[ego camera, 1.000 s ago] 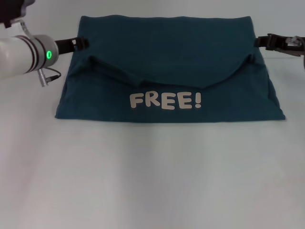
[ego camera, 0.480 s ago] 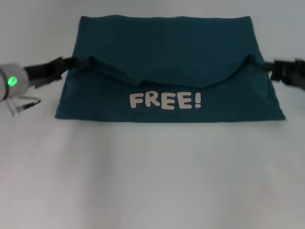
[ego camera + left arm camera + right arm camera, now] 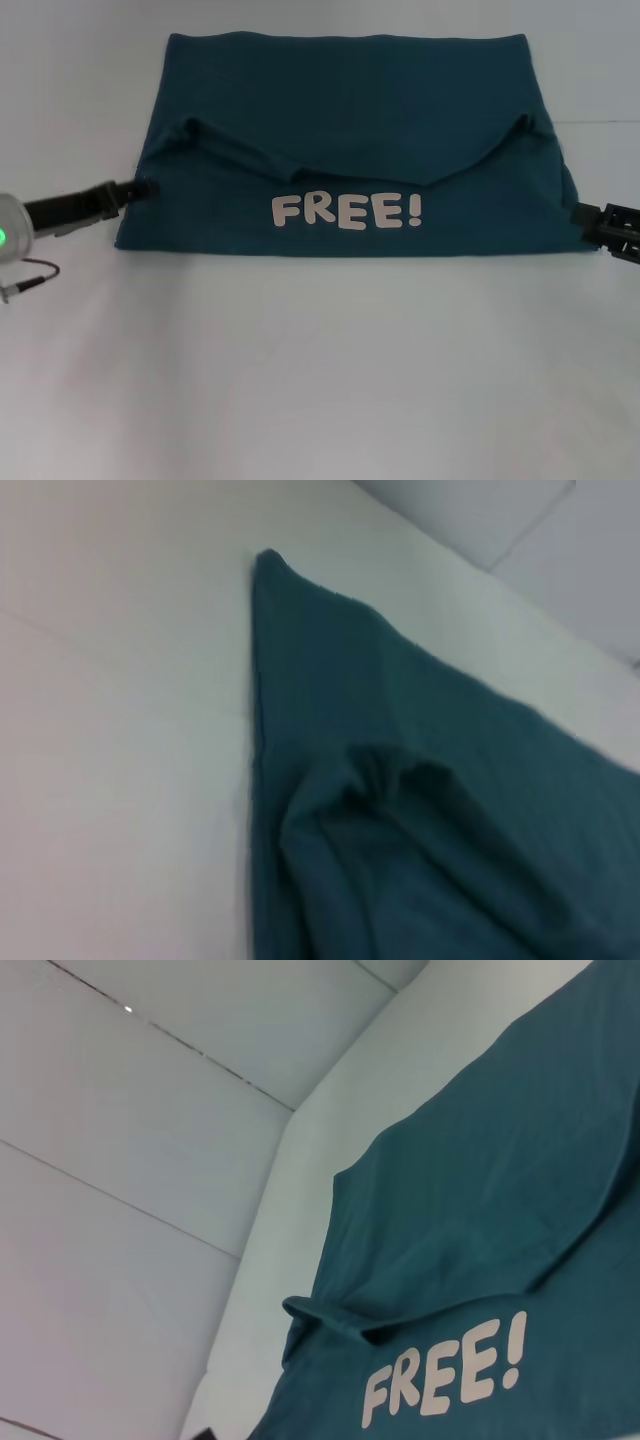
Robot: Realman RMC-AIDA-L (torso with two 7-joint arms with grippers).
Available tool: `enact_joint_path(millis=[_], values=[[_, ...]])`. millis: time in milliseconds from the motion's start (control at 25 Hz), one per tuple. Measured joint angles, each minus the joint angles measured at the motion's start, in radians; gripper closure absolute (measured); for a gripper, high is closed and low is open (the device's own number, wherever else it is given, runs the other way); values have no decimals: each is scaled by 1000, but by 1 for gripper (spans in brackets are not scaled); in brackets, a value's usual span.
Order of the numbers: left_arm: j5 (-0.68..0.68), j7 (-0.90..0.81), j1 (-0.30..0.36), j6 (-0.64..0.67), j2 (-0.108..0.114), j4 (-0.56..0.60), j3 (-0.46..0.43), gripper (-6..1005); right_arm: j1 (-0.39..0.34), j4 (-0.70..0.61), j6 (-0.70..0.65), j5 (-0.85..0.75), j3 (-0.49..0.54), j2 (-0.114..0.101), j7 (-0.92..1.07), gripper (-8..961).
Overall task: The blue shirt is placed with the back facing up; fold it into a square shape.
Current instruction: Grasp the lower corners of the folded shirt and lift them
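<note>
Jaws first: you cannot tell from any view whether either pair is spread or pressed together. Your left gripper [image 3: 145, 187] sits low at the shirt's left edge, its dark tip right at the fabric just below the tucked sleeve fold, with the grey arm and its green light trailing off to the left border. Your right gripper [image 3: 590, 217] sits at the opposite edge, close to the near right corner of the cloth, its black tip hovering well above the hem; it is not pinching the cloth.

Between them you have the blue shirt [image 3: 350, 120] lying flat on the white desk [image 3: 320, 370], in the far half of your head view. It is already folded once across its width: a plain teal flap hangs down from the far edge in a shallow curve, and the cream "FREE!" lettering [image 3: 347, 211] shows on the layer beneath, just below that curve and near the front edge. Small bunched folds mark both ends of the flap.

Your left wrist view shows one pointed corner of the shirt [image 3: 400, 810] and a rumpled fold beside it on the desk. Your right wrist view shows the lettering [image 3: 445, 1370] and the overlapping flap above it.
</note>
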Motion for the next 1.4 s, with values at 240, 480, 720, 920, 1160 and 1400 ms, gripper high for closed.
enact_joint_path(millis=[240,480,720,920,1160,1400], values=[[4,119,-9,-129,-9,-78,69,173,5,15,-10,0,6,0,-30,384],[4,128,-7,-163,-16,-87,85,174,5,15,-11,0,9,1,-28,388],[2,123,-15,-166,-18,-99,87,175,0,17,-12,1,30,5,-25,391],[-1,118,-18,-162,-19,-99,88,259,-1,17,-12,0,35,7,-24,394],[0,117,-18,-162,-19,-96,88,502,4,28,-13,-5,34,1,-23,396],[1,117,-19,-160,-18,-92,88,749,5,29,-13,-7,32,-6,-20,399]])
